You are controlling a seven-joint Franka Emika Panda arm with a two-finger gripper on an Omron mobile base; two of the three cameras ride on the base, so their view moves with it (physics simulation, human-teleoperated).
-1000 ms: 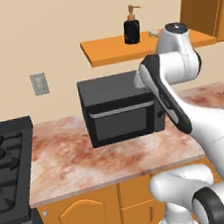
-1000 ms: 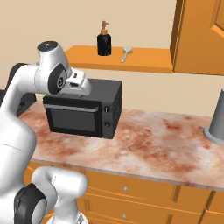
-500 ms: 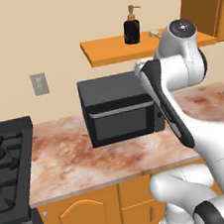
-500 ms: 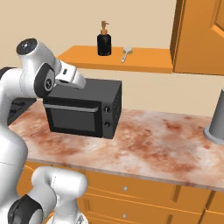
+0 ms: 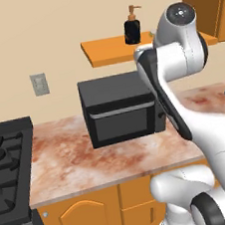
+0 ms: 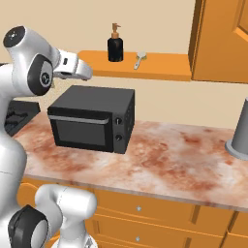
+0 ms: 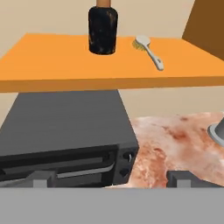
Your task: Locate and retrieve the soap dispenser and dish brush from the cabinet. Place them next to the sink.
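Black and squat, the soap dispenser bottle [image 7: 103, 29] with its orange-copper pump stands upright toward the back edge of the flat orange wooden shelf [image 7: 52, 65], and the small dish brush [image 7: 148, 49] with yellowish bristles and a pale handle lies just beside it on the same shelf, apart from it. With nothing between its wide-spread fingertips, the tool [image 7: 109, 179] hangs above the black microwave [image 6: 92, 117] on the marbled counter [image 6: 184, 160], at about shelf level. A good approach, I judge, rises clear of the shelf's front edge, goes in level toward the bottle's body, centres it between the fingers and avoids nudging the brush.
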